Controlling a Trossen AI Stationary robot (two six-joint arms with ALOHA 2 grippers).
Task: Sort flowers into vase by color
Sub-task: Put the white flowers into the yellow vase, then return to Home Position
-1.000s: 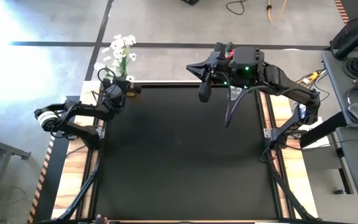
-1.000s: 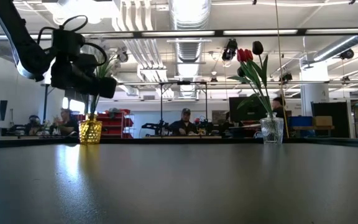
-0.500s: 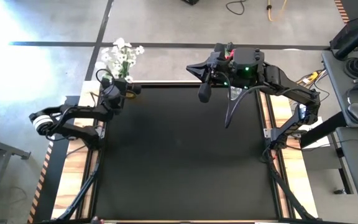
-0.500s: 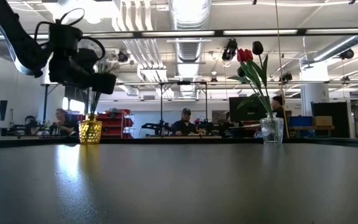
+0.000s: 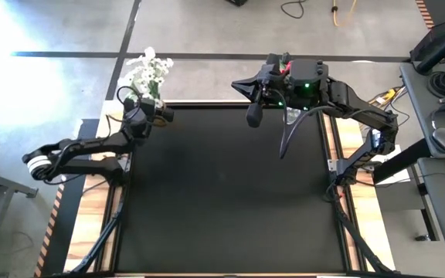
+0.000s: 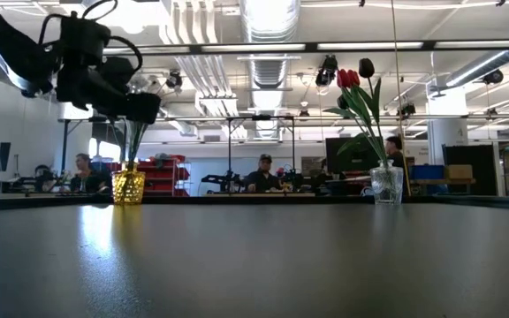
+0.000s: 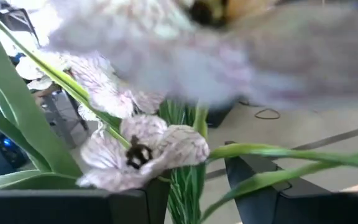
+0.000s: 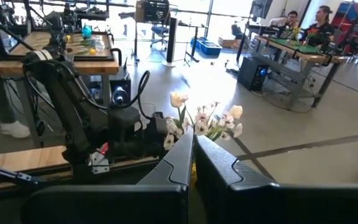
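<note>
A yellow vase stands at the table's far left corner with white flowers in it. My left gripper hovers above the vase, open; the flowers' green stems run between its fingers, below the white heads. A clear vase at the far right holds red tulips and a dark tulip. My right gripper hangs shut with nothing in it, over the table's far edge beside the clear vase. My left gripper comes level at the white flowers' stems, above the yellow vase. The stems stand close against one finger and apart from the other. Whether that finger touches them I cannot tell.
The black tabletop stretches from the two vases to the near edge. Wooden side rails run along both table sides. Beyond the far edge, people sit at desks in the room.
My left gripper has gone up from just above the yellow vase's mouth, and its arm has stretched out. The white flower heads have shifted and drawn closer together above the vase. The stems stay in the vase.
</note>
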